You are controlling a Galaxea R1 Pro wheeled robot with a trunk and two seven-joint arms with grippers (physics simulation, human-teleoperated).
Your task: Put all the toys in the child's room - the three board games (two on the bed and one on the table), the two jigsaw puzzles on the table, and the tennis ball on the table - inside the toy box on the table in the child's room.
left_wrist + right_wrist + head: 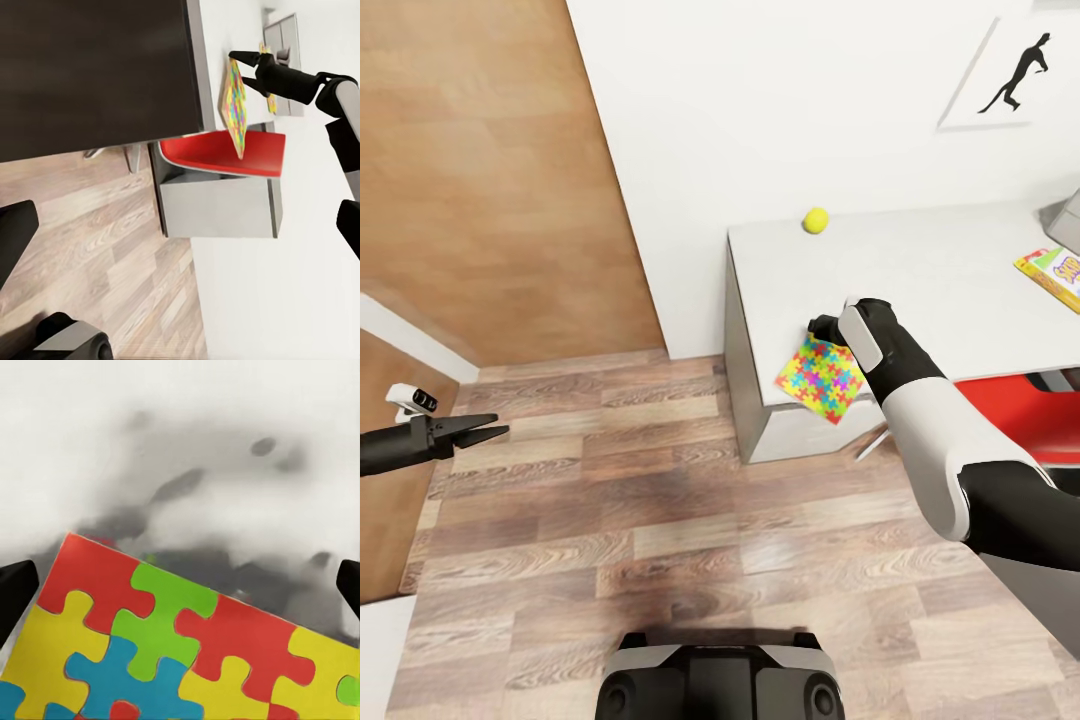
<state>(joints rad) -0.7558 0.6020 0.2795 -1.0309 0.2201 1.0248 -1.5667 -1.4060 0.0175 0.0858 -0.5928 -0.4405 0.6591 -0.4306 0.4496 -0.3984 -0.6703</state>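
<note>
A jigsaw puzzle (822, 378) lies over the near left corner of the white table (940, 270), with my right gripper (824, 326) open at its far edge. In the left wrist view the puzzle (235, 112) lies flat on the table under the right gripper (251, 67), in front of a red chair. The right wrist view has the puzzle (165, 637) low between the fingers (15, 592). The tennis ball (816, 220) rests at the table's back left. A "Skip-Bo" board game (1055, 275) and a corner of the grey toy box (1065, 222) sit at the right edge. My left gripper (500, 428) hangs open over the floor.
A red chair (1015, 400) is tucked under the table beside my right arm. A wooden door (490, 180) and a white wall close off the left and back. Wood-plank floor (660, 520) lies between my base (720, 680) and the table.
</note>
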